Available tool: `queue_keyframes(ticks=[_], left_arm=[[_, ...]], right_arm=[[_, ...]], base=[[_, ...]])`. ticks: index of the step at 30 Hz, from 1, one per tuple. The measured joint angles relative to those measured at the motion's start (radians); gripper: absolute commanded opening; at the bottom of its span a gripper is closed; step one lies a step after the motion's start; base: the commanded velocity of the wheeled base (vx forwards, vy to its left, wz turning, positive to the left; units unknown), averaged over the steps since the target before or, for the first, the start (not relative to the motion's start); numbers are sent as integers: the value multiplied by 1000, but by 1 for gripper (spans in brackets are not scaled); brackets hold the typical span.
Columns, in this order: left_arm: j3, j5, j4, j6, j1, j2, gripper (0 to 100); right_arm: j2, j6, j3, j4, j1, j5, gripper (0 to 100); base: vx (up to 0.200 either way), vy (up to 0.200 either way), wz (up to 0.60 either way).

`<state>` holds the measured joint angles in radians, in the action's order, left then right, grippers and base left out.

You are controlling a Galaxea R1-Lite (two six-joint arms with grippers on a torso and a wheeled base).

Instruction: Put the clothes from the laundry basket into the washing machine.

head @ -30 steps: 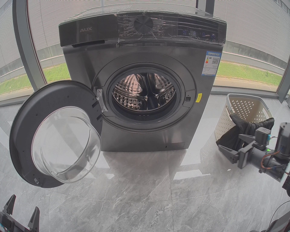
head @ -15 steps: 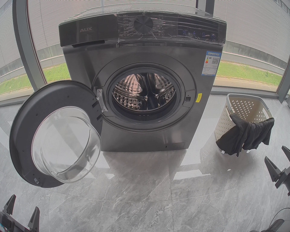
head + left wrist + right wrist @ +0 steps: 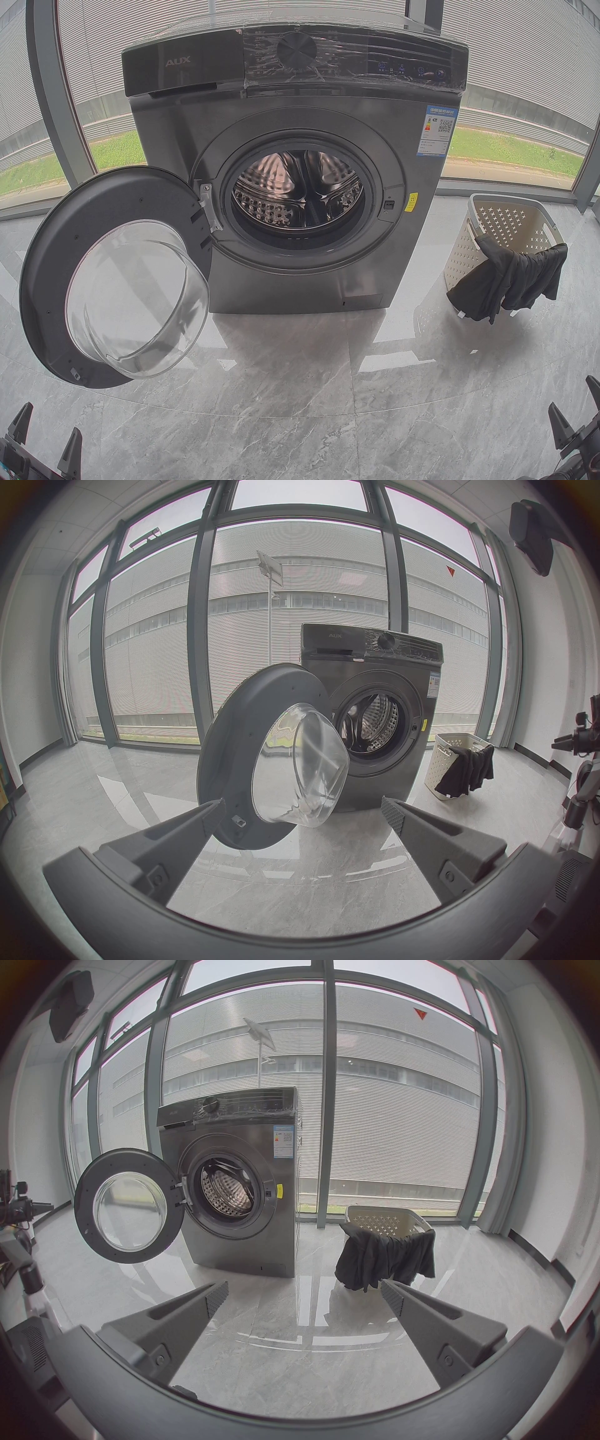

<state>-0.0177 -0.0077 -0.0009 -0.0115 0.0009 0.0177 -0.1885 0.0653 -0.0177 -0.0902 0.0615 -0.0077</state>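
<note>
1. I'm working over a grey marble floor (image 3: 375, 387).
2. My left gripper (image 3: 50, 420) and right gripper (image 3: 572, 394) are hovering spread wide, empty, short of the washing machine (image 3: 294, 106).
3. Dark clothes (image 3: 509, 278) are draping the laundry basket (image 3: 500, 201) rim right of it, easy to pinch.
4. The door (image 3: 94, 206) is hanging aside, clearing the drum (image 3: 299, 187).

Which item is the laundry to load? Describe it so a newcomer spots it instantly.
Start at the big grey front-loading washing machine with its round door swung open. On the floor to its right stands a cream perforated plastic laundry basket. The dark grey cloth draped over its front rim is it, the only soft dark thing there.
</note>
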Motion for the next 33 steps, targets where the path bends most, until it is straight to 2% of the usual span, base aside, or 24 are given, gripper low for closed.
queue_keyframes(ticks=[6,11,23,33], left_arm=[[0,0,0,0,0,0,100],[0,0,0,0,0,0,100],[0,2,0,-12,0,0,100],[0,4,0,0,0,0,100]], right_arm=[[127,-66,0,83,-50,3,100],[159,-66,0,84,-57,9,100],[177,-65,0,84,-59,9,100],[177,-65,0,85,-58,9,100]], base=[[0,0,0],[0,0,0],[200,0,0],[0,-20,0]])
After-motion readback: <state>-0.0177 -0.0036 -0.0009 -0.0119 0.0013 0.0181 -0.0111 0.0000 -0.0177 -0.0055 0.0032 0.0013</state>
